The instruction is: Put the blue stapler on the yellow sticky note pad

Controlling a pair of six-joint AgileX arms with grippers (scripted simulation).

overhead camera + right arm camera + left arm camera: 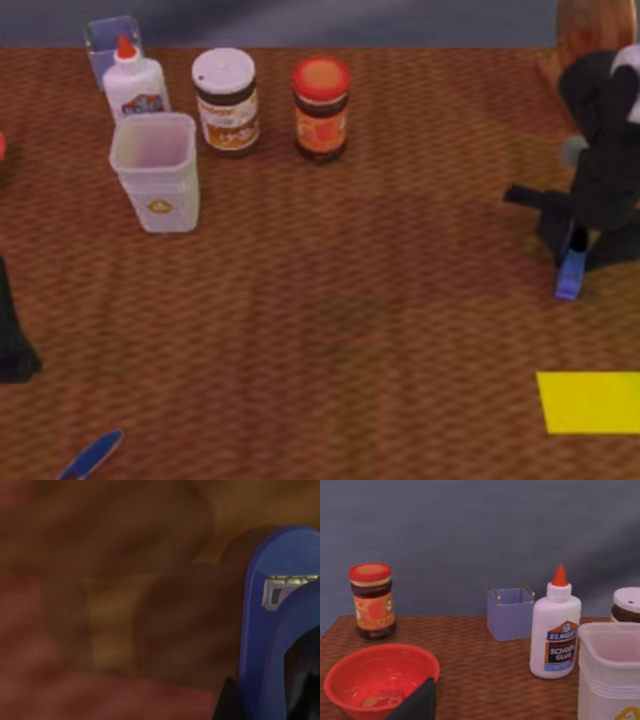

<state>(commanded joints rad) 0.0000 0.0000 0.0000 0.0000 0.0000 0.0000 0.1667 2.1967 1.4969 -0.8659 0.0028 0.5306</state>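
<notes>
Over at the tabletop's [330,330] right side, I have my right claw [573,252] clamped on the blue stapler [570,276], apparently lifted, with the yellow sticky note pad [590,402] nearer the front edge and well apart, so carrying and setting down remain. Nothing blocks that route; the 2 jars [225,100], glue bottle [133,82], white tub [156,170] and blue pen [92,455] sit far left, near my parked left arm [12,340].

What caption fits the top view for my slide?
Right gripper over the blue stapler, yellow sticky note pad nearby.
</notes>
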